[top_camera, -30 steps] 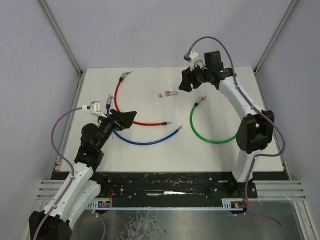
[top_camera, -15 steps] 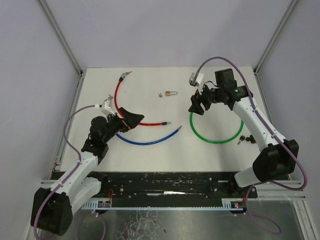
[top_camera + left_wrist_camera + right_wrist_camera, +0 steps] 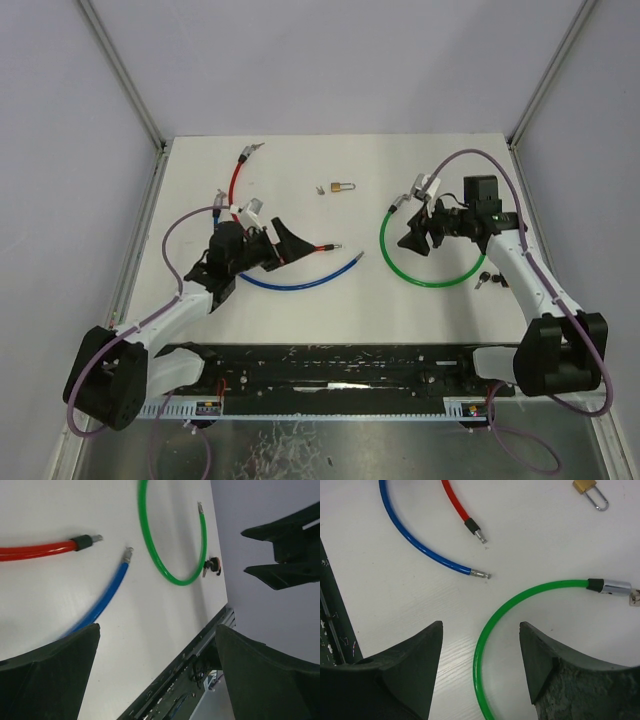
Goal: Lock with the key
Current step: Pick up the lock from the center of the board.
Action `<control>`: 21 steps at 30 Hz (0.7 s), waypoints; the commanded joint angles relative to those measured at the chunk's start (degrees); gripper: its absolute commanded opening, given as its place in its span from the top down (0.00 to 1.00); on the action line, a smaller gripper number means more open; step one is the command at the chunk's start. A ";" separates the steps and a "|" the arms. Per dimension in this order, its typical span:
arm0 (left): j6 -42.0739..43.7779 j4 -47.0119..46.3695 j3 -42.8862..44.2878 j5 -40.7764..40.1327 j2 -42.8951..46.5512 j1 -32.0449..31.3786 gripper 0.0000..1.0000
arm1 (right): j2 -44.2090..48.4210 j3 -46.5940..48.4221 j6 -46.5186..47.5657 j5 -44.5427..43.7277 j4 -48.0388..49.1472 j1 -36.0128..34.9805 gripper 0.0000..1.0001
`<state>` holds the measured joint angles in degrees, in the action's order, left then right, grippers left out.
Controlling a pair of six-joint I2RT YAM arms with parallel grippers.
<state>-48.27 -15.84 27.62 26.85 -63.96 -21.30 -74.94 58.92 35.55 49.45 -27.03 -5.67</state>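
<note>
A small brass padlock (image 3: pixel 343 187) lies at the back middle of the table, and it shows at the top edge of the right wrist view (image 3: pixel 585 487). A black-headed key (image 3: pixel 484 278) lies by the right end of the green cable (image 3: pixel 400 266), and it shows in the left wrist view (image 3: pixel 213 566). My left gripper (image 3: pixel 290 243) is open and empty, well above the table near the ends of the red and blue cables. My right gripper (image 3: pixel 411 232) is open and empty above the green cable's left arc (image 3: pixel 485 645). Neither gripper touches the padlock or the key.
A red cable (image 3: pixel 236 190) and a blue cable (image 3: pixel 290 285) curve across the left half. A small metal piece (image 3: pixel 319 188) lies left of the padlock. The black front rail (image 3: pixel 330 360) runs along the near edge.
My right gripper has swung away from the padlock, toward the near right, over the green cable. My left gripper has moved right and lower over the red and blue cable ends.
</note>
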 commanded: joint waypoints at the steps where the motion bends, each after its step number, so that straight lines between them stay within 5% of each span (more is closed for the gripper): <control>1: 6.25 5.26 4.73 -3.28 0.18 -6.58 0.04 | 5.48 -5.87 -2.45 0.71 10.83 0.72 0.31; 11: 5.21 -0.69 2.16 0.04 9.18 -9.39 0.04 | 2.52 -7.17 -6.27 -8.64 11.34 -0.38 0.34; 21: 7.76 -1.79 0.24 -4.54 11.30 -9.36 0.03 | -11.92 0.84 -8.88 -29.86 3.90 -14.37 0.33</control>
<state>-42.41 -14.15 29.08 24.40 -52.01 -30.46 -82.81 54.74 29.34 29.21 -19.68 -16.01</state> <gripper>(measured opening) 0.968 0.671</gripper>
